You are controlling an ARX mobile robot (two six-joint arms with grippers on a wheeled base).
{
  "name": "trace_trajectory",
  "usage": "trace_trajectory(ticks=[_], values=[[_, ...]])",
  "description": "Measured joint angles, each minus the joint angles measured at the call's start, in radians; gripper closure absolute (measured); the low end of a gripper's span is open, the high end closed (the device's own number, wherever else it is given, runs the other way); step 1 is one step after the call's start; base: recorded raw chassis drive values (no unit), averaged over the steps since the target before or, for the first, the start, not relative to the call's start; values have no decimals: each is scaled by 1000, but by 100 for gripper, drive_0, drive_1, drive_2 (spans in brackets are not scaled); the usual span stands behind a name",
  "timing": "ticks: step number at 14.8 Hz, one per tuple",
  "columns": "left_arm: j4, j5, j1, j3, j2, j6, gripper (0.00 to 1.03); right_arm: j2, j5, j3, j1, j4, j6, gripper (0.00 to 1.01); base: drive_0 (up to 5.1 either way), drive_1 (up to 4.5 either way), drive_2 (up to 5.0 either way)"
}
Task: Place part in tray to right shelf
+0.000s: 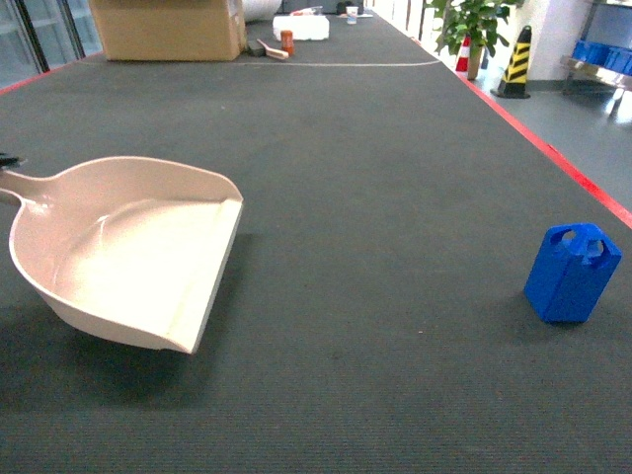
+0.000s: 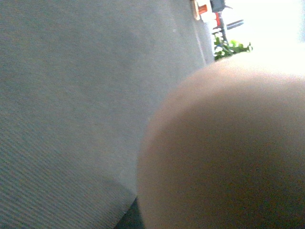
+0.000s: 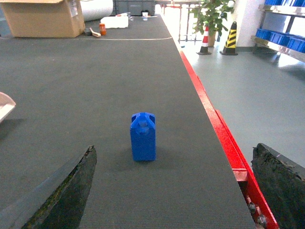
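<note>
Dark matting (image 1: 375,178) stretched ahead of us. We had the blue part (image 3: 143,136) upright beyond our right gripper (image 3: 174,191), jaws spread (approach step, we judged). Next: close in and grasp. Left gripper's state: nearly shut, at the tray's handle.

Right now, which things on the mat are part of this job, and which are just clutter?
Job items:
- blue part, upright on the mat, untouched
- beige tray, dustpan-shaped and empty, held up at its handle on the left
- right gripper, open, facing the part

Lying about:
- cardboard box
- white box
- orange bottle
- potted plant
- striped cone
</note>
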Motion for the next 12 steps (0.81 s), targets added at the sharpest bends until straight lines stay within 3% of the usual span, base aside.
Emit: trace_trajectory(ticks=[4,8,9,11,12], values=[[76,-56,-132,-114,-138,-128,84,0,0,0,0,0,0,3,0,0,0],[188,-196,-422,-291,-207,-259,84,0,0,0,0,0,0,3,0,0,0],[180,-219,-453,-312,-227,-267,84,0,0,0,0,0,0,3,0,0,0],[182,-232,-446,-314,-227,-264,84,0,0,0,0,0,0,3,0,0,0],[181,-232,-447,-314,-227,-264,84,51,81,42,28,-129,-1,3,0,0,0]])
